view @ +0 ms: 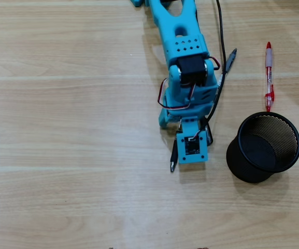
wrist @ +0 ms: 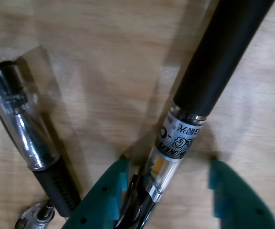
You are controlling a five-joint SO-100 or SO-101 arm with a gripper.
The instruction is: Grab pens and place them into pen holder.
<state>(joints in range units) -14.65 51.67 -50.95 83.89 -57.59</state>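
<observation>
Teal two-finger gripper [wrist: 168,191] lowered over the wooden table [view: 61,155], fingers [wrist: 101,200] spread, with the black pen with clear middle [wrist: 208,71] lying between them: close against the left finger in the wrist view, clear of the right one, not yet pinched. Long axis of that pen running from between the fingertips up and away to the upper right of the wrist view, crossing the gap at a slant rather than square to it. Second pen, clear with a black grip [wrist: 30,129], lying just outside the left finger, beyond the grasp. In the overhead view, a dark pen end [view: 173,158] showing on each side of the gripper [view: 190,148]. Black wire-mesh pen holder [view: 289,155] standing to the gripper's right in the overhead view, near but apart. Red-and-clear pen [view: 268,78] lying just beyond the holder, toward the top of that view. Judged step: closing on the black pen before lifting.
</observation>
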